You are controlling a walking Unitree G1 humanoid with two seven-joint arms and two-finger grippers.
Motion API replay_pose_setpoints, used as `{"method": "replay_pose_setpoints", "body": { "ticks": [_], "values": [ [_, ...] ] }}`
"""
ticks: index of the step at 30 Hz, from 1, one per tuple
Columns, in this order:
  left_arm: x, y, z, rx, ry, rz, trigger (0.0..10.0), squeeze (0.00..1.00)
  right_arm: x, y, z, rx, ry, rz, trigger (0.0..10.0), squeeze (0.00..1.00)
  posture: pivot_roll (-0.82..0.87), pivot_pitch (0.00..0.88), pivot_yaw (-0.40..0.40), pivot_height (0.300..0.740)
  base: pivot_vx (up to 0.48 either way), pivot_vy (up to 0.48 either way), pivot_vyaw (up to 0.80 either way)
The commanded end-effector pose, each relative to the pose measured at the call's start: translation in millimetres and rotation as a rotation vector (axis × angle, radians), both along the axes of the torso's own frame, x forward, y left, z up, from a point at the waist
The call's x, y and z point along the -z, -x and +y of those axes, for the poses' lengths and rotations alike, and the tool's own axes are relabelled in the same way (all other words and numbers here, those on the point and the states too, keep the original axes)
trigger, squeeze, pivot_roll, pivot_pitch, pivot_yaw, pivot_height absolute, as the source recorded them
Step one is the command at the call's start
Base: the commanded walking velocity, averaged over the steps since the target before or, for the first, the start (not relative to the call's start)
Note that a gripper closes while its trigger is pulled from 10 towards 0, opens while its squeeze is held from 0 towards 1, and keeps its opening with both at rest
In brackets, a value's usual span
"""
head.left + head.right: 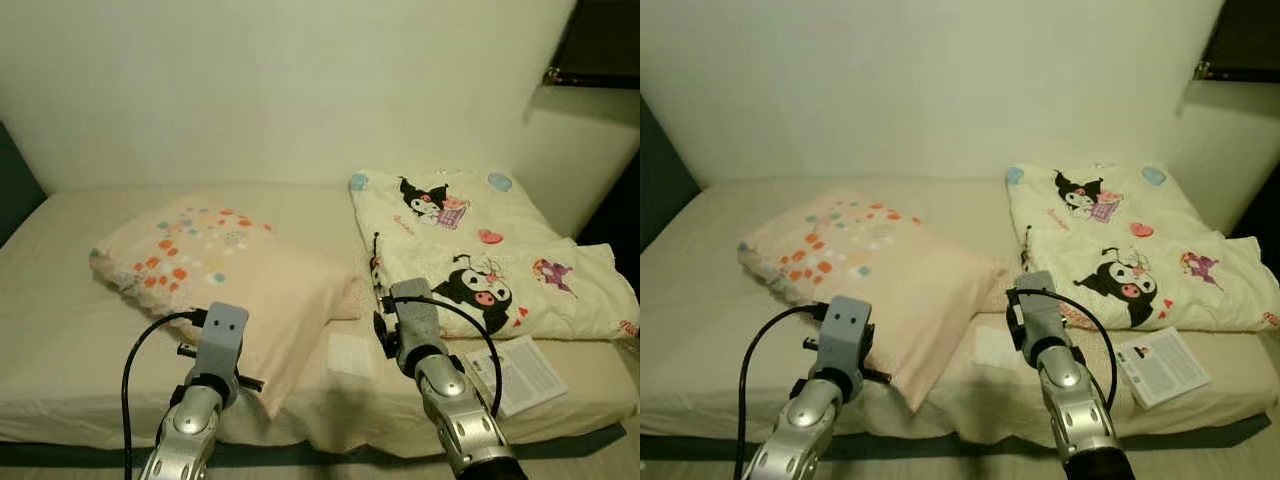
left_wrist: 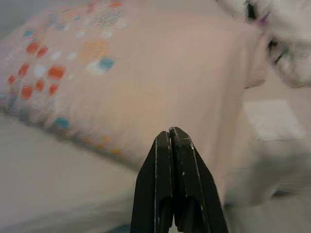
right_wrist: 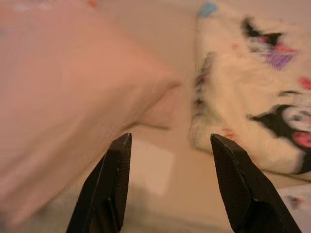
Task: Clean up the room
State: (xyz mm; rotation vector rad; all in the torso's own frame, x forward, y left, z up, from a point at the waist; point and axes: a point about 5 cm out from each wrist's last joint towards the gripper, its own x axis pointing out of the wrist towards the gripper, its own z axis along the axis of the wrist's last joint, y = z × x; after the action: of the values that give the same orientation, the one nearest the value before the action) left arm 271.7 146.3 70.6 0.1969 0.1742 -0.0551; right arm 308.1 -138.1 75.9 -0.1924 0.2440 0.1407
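A pink pillow point(image 1: 235, 265) with orange and blue dots lies across the left middle of the bed point(image 1: 60, 330). A folded cream blanket point(image 1: 470, 250) with cartoon prints lies on the bed's right half. My left gripper point(image 2: 171, 133) is shut with nothing in it and hovers near the pillow's front edge. Over the gap between pillow and blanket, my right gripper point(image 3: 170, 141) stands open and holds nothing. A small white paper square point(image 1: 350, 353) lies on the sheet below that gap. A printed leaflet point(image 1: 515, 372) lies at the bed's front right.
A pale wall point(image 1: 300, 90) runs behind the bed. A dark shelf or window ledge point(image 1: 600, 60) sits at the upper right. The bed's front edge point(image 1: 330, 440) is just ahead of both arms, with a strip of floor below it.
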Motion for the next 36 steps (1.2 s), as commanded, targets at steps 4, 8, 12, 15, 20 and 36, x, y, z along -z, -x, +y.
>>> {"method": "replay_pose_setpoints", "body": {
  "ticks": [4,8,12,15,20,36],
  "values": [
    [-0.6,1.7,-3.2,0.012,-0.009,-0.011,10.0,0.00,-2.8,-1.7,-3.9,0.026,0.006,-0.014,10.0,0.00,-0.07,0.076,-0.062,0.740,0.000,0.000,0.00],
    [-1.6,1.6,-2.6,0.003,0.022,-0.013,10.0,0.00,-8.2,-4.8,-9.8,0.080,-0.010,-0.042,10.0,0.00,-0.07,0.079,-0.058,0.740,0.000,0.000,0.00],
    [-3.2,1.2,0.0,-0.010,0.045,-0.019,10.0,0.00,-12.7,-8.4,-15.3,0.124,-0.026,-0.054,10.0,0.00,-0.07,0.080,-0.056,0.740,0.000,0.000,0.00],
    [-4.3,0.4,6.2,-0.017,0.044,-0.030,10.0,0.00,-14.8,-10.9,-16.5,0.116,-0.012,-0.057,10.0,0.00,-0.07,0.081,-0.057,0.731,0.000,0.000,0.00],
    [-2.9,0.5,18.8,-0.044,0.041,-0.028,10.0,0.00,-11.6,-9.7,-15.4,0.099,0.001,-0.050,10.0,0.00,-0.06,0.081,-0.063,0.711,0.000,0.000,0.00],
    [-1.4,-0.5,18.1,-0.043,0.043,-0.019,10.0,0.00,-5.5,-3.5,-15.4,0.108,-0.002,-0.030,10.0,0.00,-0.07,0.080,-0.060,0.652,0.000,0.000,0.00]
  ]
}}
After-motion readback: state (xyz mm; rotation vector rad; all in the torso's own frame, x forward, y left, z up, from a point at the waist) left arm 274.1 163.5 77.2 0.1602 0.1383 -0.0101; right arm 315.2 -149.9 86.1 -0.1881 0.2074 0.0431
